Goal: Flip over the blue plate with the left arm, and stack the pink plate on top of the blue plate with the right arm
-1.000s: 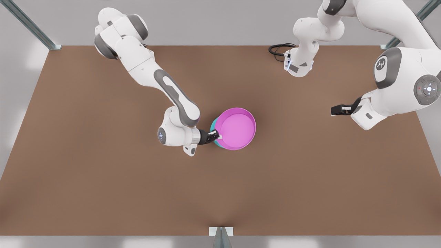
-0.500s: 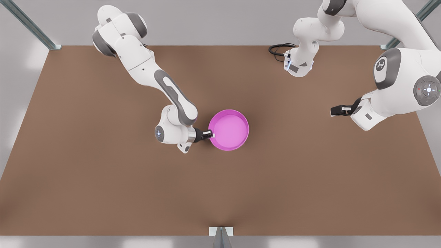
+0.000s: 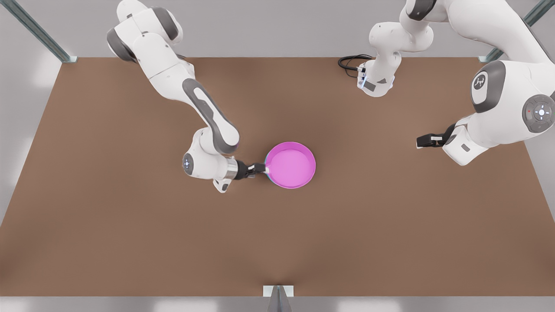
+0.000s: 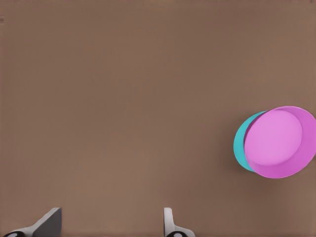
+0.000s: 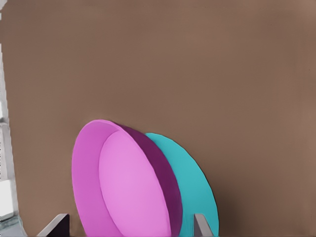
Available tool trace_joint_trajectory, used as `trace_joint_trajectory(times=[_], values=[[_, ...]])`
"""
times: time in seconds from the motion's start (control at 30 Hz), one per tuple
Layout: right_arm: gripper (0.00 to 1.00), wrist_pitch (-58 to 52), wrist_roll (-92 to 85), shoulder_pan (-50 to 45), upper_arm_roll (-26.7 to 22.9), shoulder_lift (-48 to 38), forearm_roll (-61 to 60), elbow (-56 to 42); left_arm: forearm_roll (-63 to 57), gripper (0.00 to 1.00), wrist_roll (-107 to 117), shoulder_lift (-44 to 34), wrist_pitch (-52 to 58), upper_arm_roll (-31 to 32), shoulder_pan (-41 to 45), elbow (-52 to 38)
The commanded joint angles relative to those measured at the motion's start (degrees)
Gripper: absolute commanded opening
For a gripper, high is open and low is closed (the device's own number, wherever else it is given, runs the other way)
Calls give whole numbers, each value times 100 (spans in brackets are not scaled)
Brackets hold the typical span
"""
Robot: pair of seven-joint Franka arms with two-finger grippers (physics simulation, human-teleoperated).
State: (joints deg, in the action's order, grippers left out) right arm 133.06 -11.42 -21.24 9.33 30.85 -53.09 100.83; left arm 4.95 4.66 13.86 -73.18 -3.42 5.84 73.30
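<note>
The right tool [image 3: 261, 168] sits just left of centre in the front view, at the left rim of the pink plate [image 3: 290, 165]. In the right wrist view its two fingers [image 5: 59, 226] stand wide apart, with the plates between them, so it is open and grips nothing. A second ago this tool held the pink plate higher, with a broad turquoise crescent showing beside it. Now the plate lies lower and looks smaller, and the right arm [image 3: 208, 117] has drawn back toward the front view's left.

The blue plate [image 4: 241, 146] lies under the pink one near the middle of the counter [image 3: 130, 238]. From above only a thin sliver of it shows at the pink rim's left edge.

The left tool [image 3: 421, 140] waits at the right of the front view, well apart from the plates. Its fingers [image 4: 49, 223] are spread and empty, and it is where it was before.

Both plates are round, shallow and smooth, with raised rims. The pink one has a paler flat inside. The counter is matte brown, and bare surface surrounds the stack on all sides. A black cable [image 3: 349, 63] loops at the upper edge.
</note>
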Motion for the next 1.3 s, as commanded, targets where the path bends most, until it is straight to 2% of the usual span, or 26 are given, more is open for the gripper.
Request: trace_joint_trajectory(times=[0.0, 0.03, 0.07, 0.1, 0.13, 0.23, 0.3, 0.33, 0.37, 0.4, 0.43, 0.5, 0.53, 0.57, 0.6, 0.67, 0.77, 0.9, 1.27], values=[[100, -201, 236, 164, -211, -351, 79, 182, -3, 100, 114, -6, -12, 0, -4, 0], [100, -393, 254, 147, -685, -553, 1007, 156, -3, 100, 114, -6, -12, 0, -4, 0], [100, -1061, 263, 155, -1134, -659, 1608, -54, -3, 100, 105, -6, -12, 0, -4, 0], [100, -2238, 271, 182, -1671, -590, 2627, -730, -3, 100, 96, -6, -21, 0, -4, 0], [100, -2951, 184, 234, -1908, -484, 3497, -1267, -3, 100, 87, -6, -21, 0, -4, 0], [100, -4024, 192, 428, -1926, -387, 4984, -2384, -21, 100, 43, -68, -21, 0, -4, 9], [100, -4208, 227, 507, -1944, -633, 5001, -2393, -56, 100, 52, -191, -109, 0, 5, 105], [100, -4814, 245, 621, -1953, -756, 5098, -2787, -82, 100, 52, -393, -197, -9, 58, 422], [100, -5473, 333, 665, -1996, -748, 5133, -3245, -21, 100, 52, -366, -118, 8, 58, 378], [100, -6115, 605, 639, -2278, -748, 5177, -3543, -3, 100, 52, -375, -100, 17, 49, 378], [100, -6704, 755, 613, -2331, -747, 5387, -3948, -12, 100, 52, -410, 41, 17, 49, 360], [100, -7205, 1124, 586, -2322, -747, 5494, -4036, 6, 100, 43, -472, 321, 52, 49, 97], [100, -7400, 1159, 656, -2269, -1280, 5467, -3915, -3, 100, 87, -428, 366, 61, 58, 0], [100, -7408, 1230, 1121, -1918, -1854, 5397, -3448, 6, 100, 52, -428, 357, 61, 58, -70], [100, -7391, 1265, 1377, -1698, -2039, 5406, -3184, 6, 100, 52, -419, 375, 61, 49, -141], [100, -6951, 1273, 1377, -1619, -2286, 5450, -2665, 6, 100, 52, -419, 383, 44, 49, -150], [100, -6872, 1273, 1360, -1645, -1556, 5511, -2999, -3, 100, 87, -419, 383, 26, 49, -150], [100, -7285, 1282, 1421, -1663, -1495, 5529, -2920, -3, 100, 52, -410, 392, 0, 49, -150], [100, -6951, 1273, 1412, -1663, -1468, 5555, -2999, -20, 100, 123, -410, 383, 0, 49, -150]])
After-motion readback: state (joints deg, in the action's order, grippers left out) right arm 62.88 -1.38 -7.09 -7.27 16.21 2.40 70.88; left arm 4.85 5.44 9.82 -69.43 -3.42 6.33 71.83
